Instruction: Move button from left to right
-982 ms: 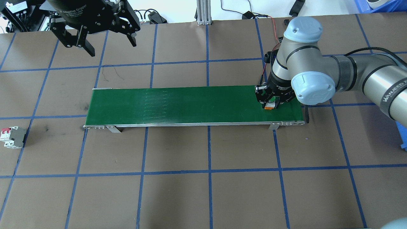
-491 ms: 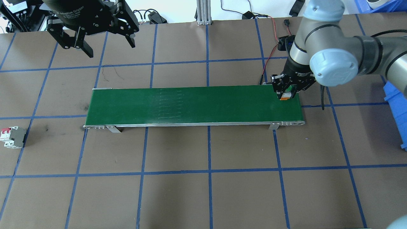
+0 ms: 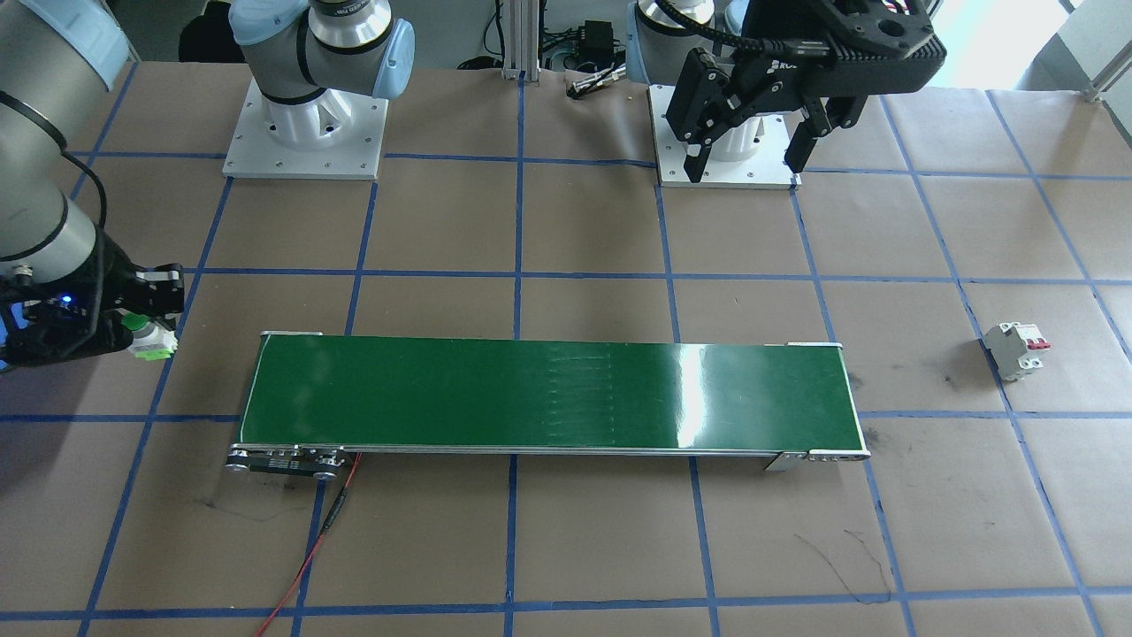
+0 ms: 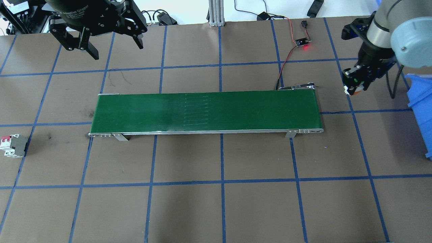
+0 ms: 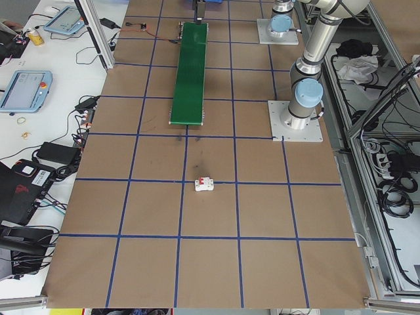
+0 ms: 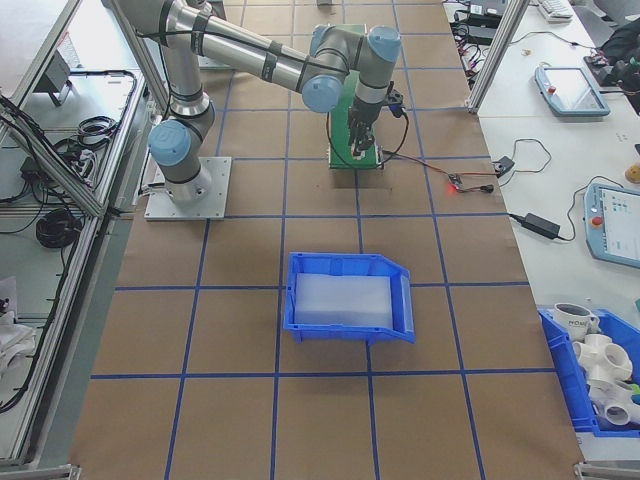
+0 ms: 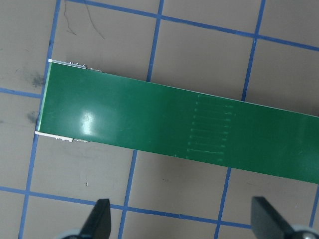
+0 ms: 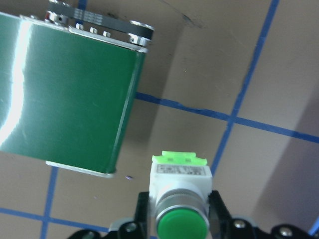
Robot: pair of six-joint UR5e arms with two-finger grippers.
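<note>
The button (image 8: 179,199), with its round green cap, white-grey body and bright light-green base, is held between the fingers of my right gripper (image 8: 180,216), which is shut on it. In the overhead view the right gripper (image 4: 354,84) hangs with the button (image 4: 350,89) over brown table paper, just past the right end of the green conveyor belt (image 4: 202,111). The front-facing view shows the button (image 3: 152,343) left of the belt (image 3: 531,394). My left gripper (image 4: 118,50) is open and empty, high above the table's far left.
A white circuit breaker (image 4: 13,145) with red toggles lies on the table left of the belt. A blue bin (image 4: 420,111) stands at the right edge. A small board with a red light (image 4: 302,42) and its wires sit behind the belt's right end.
My right gripper has carried the button off the belt's right end, up and to the right, and now holds it beyond the belt. The left gripper has barely moved.
</note>
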